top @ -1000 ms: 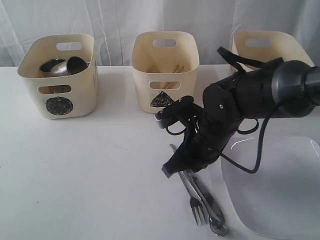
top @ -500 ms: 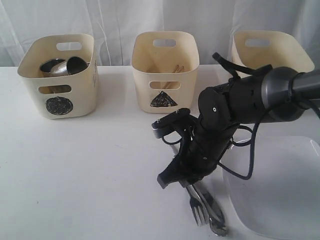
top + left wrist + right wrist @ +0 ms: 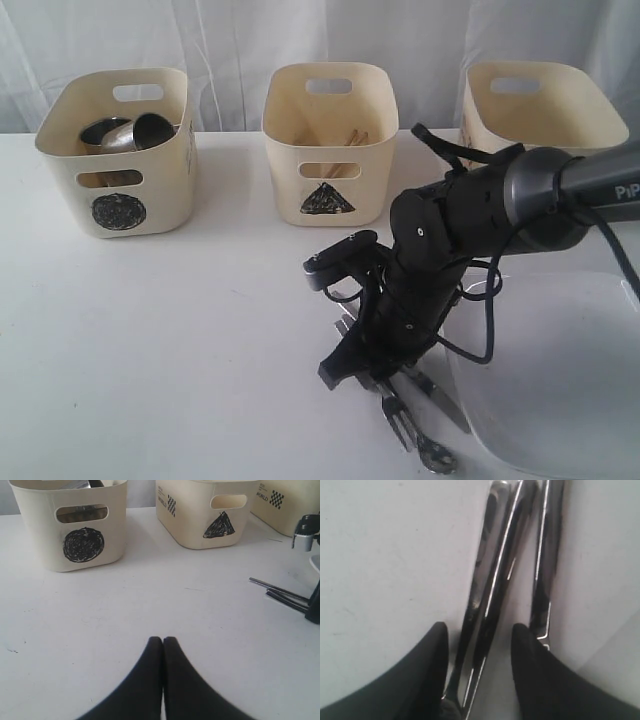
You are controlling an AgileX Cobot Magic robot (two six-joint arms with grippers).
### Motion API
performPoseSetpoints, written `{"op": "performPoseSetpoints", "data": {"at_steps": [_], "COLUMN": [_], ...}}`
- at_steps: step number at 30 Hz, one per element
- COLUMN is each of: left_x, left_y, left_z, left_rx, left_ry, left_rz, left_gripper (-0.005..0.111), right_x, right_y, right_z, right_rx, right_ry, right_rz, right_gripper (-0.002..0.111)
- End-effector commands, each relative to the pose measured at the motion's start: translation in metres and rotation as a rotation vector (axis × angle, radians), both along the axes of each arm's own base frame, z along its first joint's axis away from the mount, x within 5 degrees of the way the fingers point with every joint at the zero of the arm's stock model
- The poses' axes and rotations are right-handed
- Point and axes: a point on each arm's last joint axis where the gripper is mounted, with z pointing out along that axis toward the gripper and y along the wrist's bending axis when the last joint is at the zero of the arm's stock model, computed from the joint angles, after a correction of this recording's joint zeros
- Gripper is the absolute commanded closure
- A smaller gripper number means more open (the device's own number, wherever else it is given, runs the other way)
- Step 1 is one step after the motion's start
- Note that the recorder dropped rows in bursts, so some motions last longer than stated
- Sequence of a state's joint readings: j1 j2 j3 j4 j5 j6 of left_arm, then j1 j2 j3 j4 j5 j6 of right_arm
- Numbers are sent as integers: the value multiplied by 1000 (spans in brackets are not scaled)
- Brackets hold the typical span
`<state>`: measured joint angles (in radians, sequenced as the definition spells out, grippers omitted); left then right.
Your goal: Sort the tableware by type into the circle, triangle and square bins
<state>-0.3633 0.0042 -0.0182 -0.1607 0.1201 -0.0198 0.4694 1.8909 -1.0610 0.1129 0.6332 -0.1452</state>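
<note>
Right gripper (image 3: 477, 630) spread, fingers (image 3: 432, 670) straddling polished steel cutlery handles (image 3: 492, 580) on white table (image 3: 200, 330), well off its far edge; left gripper (image 3: 163, 640) clenched, empty.

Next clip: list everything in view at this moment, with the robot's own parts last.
circle bin: one, cream, back left of the table
triangle bin: one, cream, back middle
third bin: one, cream, back right, its mark hidden
steel cups: at least two, silver, inside the circle bin
chopsticks: count unclear, wooden, inside the triangle bin
fork: one, steel, on the table beside the plate
spoon: one, steel, beside the fork
knife: one, steel, beside the fork
plate: one, white, square, near right of the table
table: one, white
curtain: white, behind the bins
right end effector: black, open, over the cutlery handles
left end effector: black, shut, over bare table
</note>
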Motion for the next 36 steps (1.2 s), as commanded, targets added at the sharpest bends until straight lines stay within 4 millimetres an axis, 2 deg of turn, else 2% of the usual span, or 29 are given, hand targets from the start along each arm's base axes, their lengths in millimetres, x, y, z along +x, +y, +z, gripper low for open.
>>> {"op": "performPoseSetpoints", "data": {"at_steps": [1,4,7,8,15,22,27,32,36], "left_x": [0,0,0,0,0,0,0,0,0], "left_y": [0,0,0,0,0,0,0,0,0], "left_z": [-2,-2,-2,-2,-2,-2,-2,-2,-2], "left_rx": [-1,-1,-1,-1,-1,-1,-1,-1,-1], "left_ry": [7,7,7,7,7,7,7,7,7], "left_rz": [0,0,0,0,0,0,0,0,0], "left_gripper": [107,107,107,107,107,107,107,107,107], "right_x": [-4,-8,-9,-8,-7,-3,-2,-1,8], "right_y": [2,4,5,5,11,9,-11,-29,-45], "right_z": [-17,-24,-24,-23,-10,30,69,86,106], "right_rx": [-4,-4,15,19,111,214,350,373,431], "right_ry": [63,83,85,82,49,-75,-243,-307,-447], "right_rz": [-9,-9,-29,-32,-94,-142,-277,-325,-414], "right_gripper": [78,90,106,108,108,108,108,108,108]}}
